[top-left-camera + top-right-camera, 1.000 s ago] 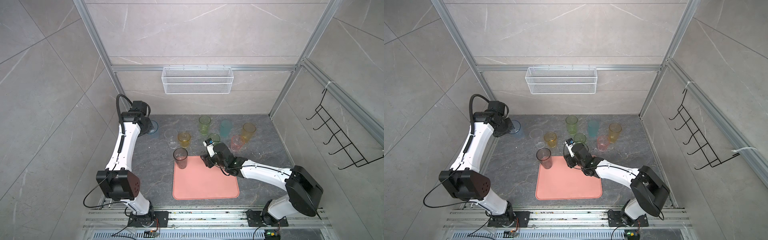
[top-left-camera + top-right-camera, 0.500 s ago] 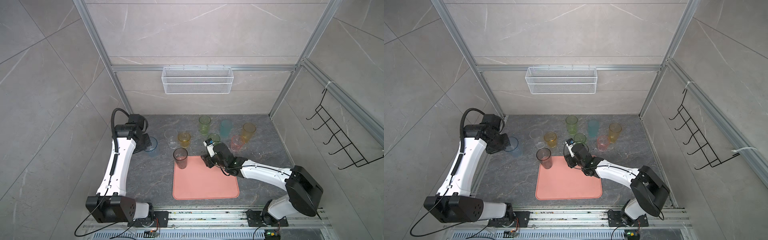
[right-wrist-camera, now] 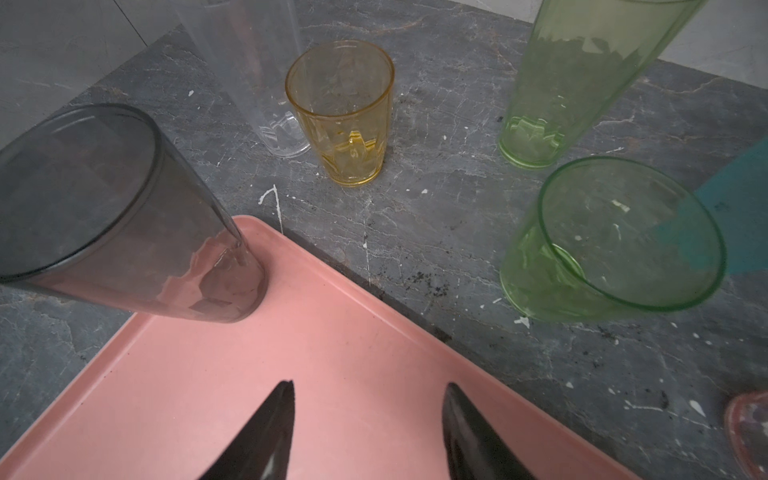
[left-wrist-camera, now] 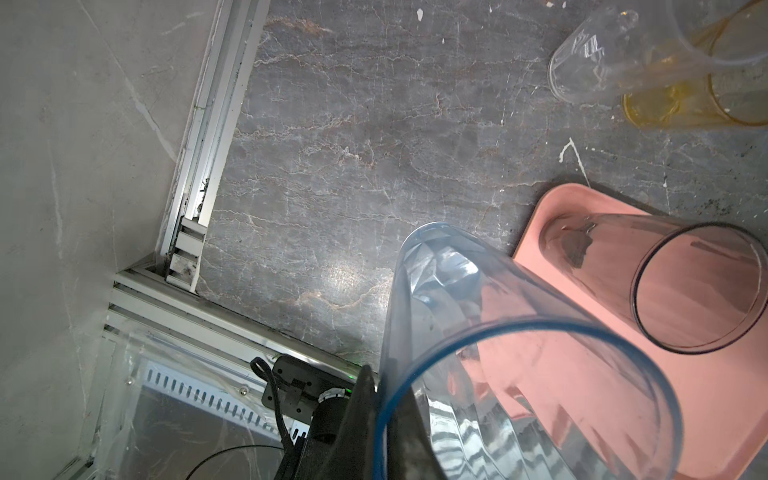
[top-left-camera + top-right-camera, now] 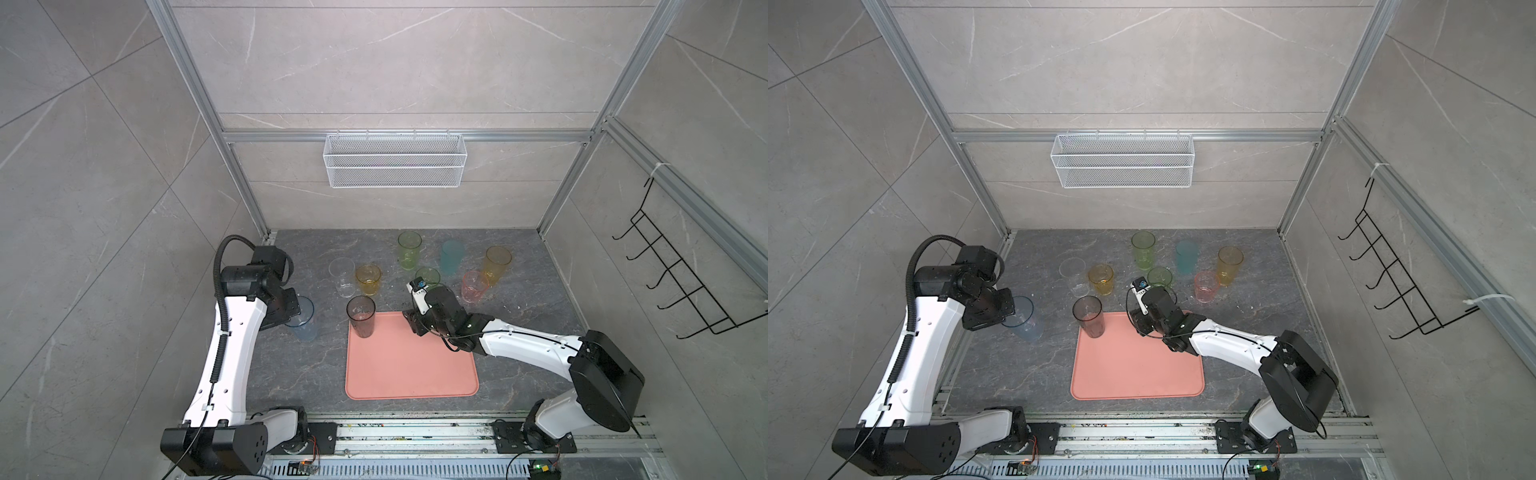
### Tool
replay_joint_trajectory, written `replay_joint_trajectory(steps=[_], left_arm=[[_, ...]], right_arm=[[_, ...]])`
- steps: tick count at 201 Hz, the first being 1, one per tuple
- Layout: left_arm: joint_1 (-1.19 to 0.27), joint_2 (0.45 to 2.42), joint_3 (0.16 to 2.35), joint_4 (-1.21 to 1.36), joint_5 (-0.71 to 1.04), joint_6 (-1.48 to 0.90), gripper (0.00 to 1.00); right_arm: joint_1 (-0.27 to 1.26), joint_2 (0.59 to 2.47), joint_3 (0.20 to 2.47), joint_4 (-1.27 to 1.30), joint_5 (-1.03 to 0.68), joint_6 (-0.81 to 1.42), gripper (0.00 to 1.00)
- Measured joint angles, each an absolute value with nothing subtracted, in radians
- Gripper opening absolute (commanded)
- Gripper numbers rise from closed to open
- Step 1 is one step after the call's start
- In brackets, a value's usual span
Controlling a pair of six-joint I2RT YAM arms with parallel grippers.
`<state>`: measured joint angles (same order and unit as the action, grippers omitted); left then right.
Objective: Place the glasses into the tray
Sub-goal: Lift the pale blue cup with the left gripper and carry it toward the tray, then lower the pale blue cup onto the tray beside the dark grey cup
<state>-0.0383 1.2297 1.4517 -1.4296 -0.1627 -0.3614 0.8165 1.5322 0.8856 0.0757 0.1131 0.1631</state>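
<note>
The salmon-pink tray (image 5: 411, 365) (image 5: 1138, 365) lies at the front middle. A smoky grey glass (image 5: 361, 318) (image 3: 124, 232) stands in its far left corner. My left gripper (image 5: 296, 311) (image 4: 384, 419) is shut on the rim of a blue glass (image 5: 304, 322) (image 4: 519, 365), which it holds just left of the tray. Over the tray's far edge my right gripper (image 5: 411, 323) (image 3: 368, 399) is open and empty. Behind the tray stand the clear (image 5: 341, 276), amber (image 5: 368, 279), yellow-green (image 5: 409, 249), green (image 5: 427, 277), teal (image 5: 452, 255), pink (image 5: 473, 286) and orange (image 5: 496, 264) glasses.
A white wire mesh basket (image 5: 395, 160) hangs on the back wall. A black hook rack (image 5: 673, 282) is fixed to the right wall. Aluminium frame posts (image 5: 253, 208) stand at the floor's back corners, and a rail runs along the front.
My left arm has carried the blue glass from the far left corner forward and toward the tray. The right arm and the other glasses have not moved.
</note>
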Motion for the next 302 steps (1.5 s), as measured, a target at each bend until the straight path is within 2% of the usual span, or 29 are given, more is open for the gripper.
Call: replay_joint_trajectory(steps=[52,164,302], left_arm=[[-0.096,1.203,1.377,-1.447,-0.147,-0.335,0.0],[-0.382,1.199,1.282,-1.417,-0.154,-0.371,0.0],[-0.495,1.168,1.109,-1.222,-0.076,-0.443,0.0]], right_arm=[[0.82,1.544,0.897,0.073,0.12,0.16,0.59],[0.832,1.57,0.907,0.072,0.139,0.154,0.59],[0.842,1.583,0.917,0.071,0.158,0.138,0.58]])
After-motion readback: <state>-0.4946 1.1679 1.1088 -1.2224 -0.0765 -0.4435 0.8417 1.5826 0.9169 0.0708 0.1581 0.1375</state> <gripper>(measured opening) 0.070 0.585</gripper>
